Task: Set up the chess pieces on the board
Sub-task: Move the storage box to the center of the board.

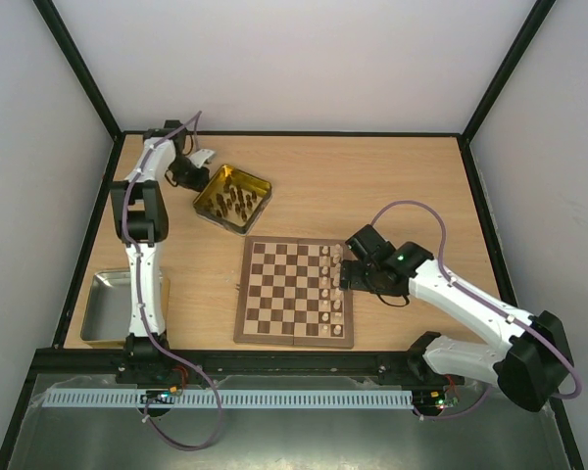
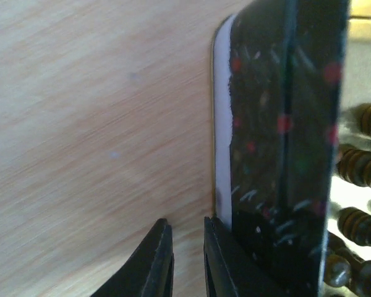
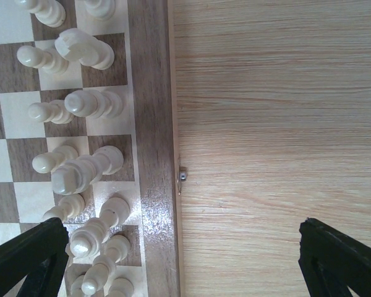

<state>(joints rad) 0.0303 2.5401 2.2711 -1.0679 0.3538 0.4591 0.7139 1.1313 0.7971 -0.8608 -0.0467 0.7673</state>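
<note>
Chess pieces (image 3: pixel 86 167) line the board (image 3: pixel 151 93); right claw (image 3: pixel 180 228) gapes wide, empty; left claw (image 2: pixel 187 226) nearly closed.

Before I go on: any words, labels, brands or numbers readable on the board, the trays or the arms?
No readable text in any view.
Board: plain border, no letters or numbers.
Yellow tray: dark side shows only red and white specks.
Silver tray, left arm, right arm: no legible marks.
</note>
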